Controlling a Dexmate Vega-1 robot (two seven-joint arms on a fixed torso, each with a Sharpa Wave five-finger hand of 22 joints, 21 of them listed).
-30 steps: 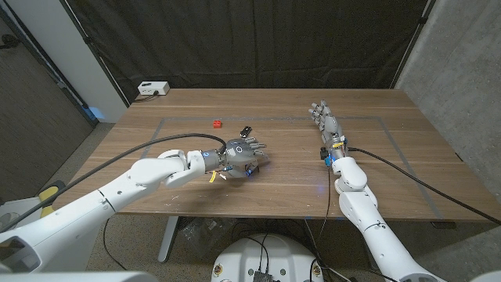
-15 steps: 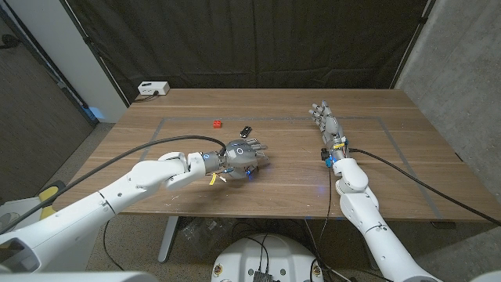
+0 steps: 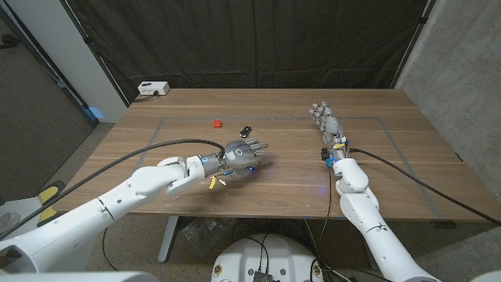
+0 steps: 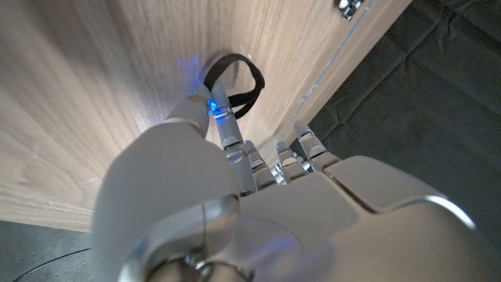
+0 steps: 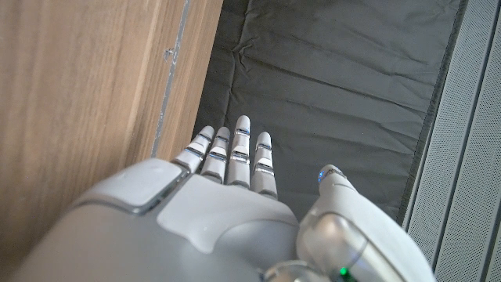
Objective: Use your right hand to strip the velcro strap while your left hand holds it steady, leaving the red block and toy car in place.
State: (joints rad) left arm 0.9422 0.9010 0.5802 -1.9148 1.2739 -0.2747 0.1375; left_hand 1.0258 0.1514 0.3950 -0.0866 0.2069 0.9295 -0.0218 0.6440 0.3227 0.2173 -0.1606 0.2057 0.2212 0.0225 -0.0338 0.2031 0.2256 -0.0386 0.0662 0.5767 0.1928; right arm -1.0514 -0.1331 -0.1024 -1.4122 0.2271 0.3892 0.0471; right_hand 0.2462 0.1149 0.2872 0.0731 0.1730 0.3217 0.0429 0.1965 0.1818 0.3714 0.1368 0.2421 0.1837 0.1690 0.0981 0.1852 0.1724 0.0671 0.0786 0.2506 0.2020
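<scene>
Strap (image 4: pixel 233 84) position relative to the two hands: the velcro strap, a black band standing as a closed loop on the wood, lies just beyond the fingertips of the left hand (image 3: pixel 243 156), near the middle of the table (image 3: pixel 391 168); in the left wrist view one finger (image 4: pixel 221 117) reaches to the loop's near side, though actual contact cannot be told; the left fingers are spread forward and grasp nothing; in the head view the strap itself is hidden under this hand. The right hand (image 3: pixel 326 121) stands well apart at the far right, fingers straight, released and empty; the left hand is therefore much the nearer, and the right, judged from the task, must travel leftward across the table to reach the band. The loop's long axis appears to run roughly along the line of the left fingers, its opening facing sideways; the free end cannot be made out. The red block (image 3: pixel 217 123) and toy car (image 3: pixel 246 130) lie beyond the left hand, the car close to its fingertips.
</scene>
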